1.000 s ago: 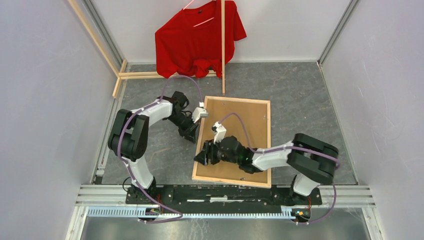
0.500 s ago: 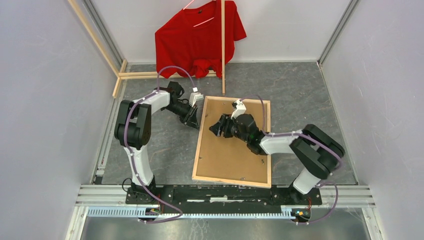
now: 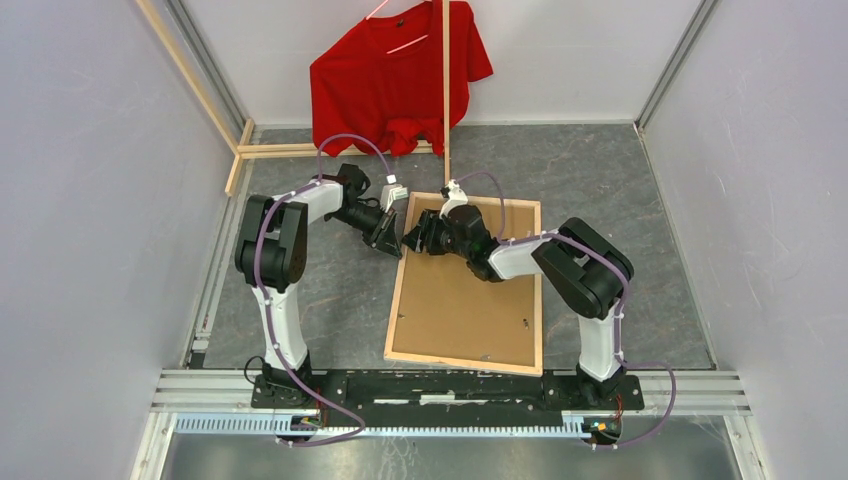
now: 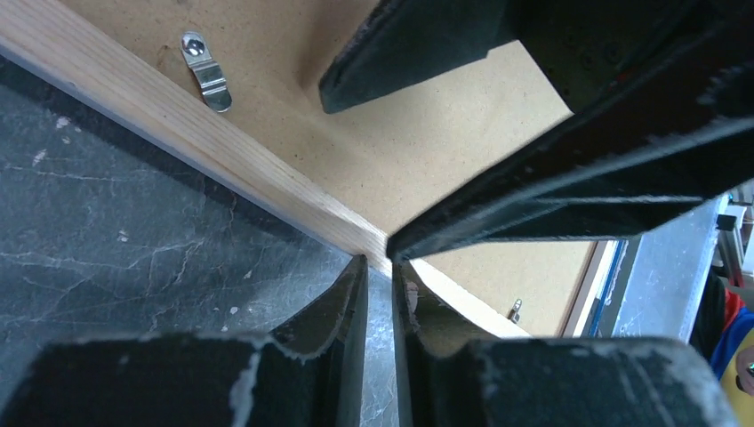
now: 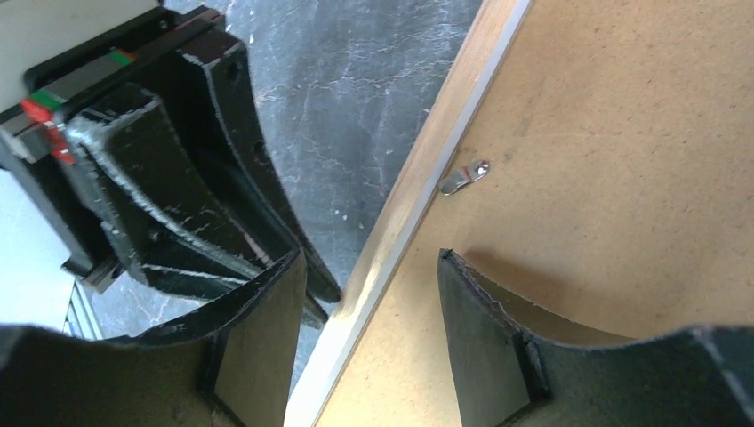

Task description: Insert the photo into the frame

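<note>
The frame (image 3: pixel 394 305) lies flat on the grey bench (image 3: pixel 620 220), pale bare-wood side up, slightly skewed, with a brown backing board (image 3: pixel 465 300) filling its opening.

Red short-sleeved cotton T-shirt (image 3: pixel 390 80) at 12 o'clock, on a thin pink hanger (image 3: pixel 408 46), draped against a pale upright wooden pole (image 3: pixel 447 160). Second pale wooden pole (image 3: pixel 280 151) flat along the far edge at 11 o'clock; third one (image 3: pixel 187 70) slanting up the left wall. Plain brown fibreboard sheet (image 3: pixel 465 300) flat at centre on the dark grey marbled surface (image 3: pixel 610 190). Silver aluminium rail (image 3: pixel 700 385) at 6 o'clock.
</note>
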Action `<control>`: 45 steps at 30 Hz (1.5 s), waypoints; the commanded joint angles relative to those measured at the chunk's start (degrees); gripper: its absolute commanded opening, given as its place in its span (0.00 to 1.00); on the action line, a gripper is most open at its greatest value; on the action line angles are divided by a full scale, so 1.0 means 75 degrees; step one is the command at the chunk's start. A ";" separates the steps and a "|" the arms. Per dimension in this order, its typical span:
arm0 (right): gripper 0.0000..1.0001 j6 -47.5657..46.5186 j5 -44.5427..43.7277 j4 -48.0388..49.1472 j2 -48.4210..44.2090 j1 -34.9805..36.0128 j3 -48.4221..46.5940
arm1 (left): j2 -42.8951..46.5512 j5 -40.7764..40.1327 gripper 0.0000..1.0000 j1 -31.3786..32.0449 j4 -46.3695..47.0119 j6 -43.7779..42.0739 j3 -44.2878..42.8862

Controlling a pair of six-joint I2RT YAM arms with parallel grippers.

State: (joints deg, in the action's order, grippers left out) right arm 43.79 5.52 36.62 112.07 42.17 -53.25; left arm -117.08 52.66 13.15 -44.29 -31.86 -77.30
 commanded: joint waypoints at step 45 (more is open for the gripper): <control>0.62 0.0296 0.0664 0.0275 0.0219 -0.0569 -0.0642 | 0.0063 -0.0362 0.18 -0.0011 -0.0342 -0.0356 -0.0113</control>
State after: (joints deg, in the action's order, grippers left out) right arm 45.65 8.80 37.34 119.68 39.42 -61.08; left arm -117.58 52.38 12.99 -44.23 -31.92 -77.47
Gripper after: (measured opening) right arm 0.594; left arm 0.174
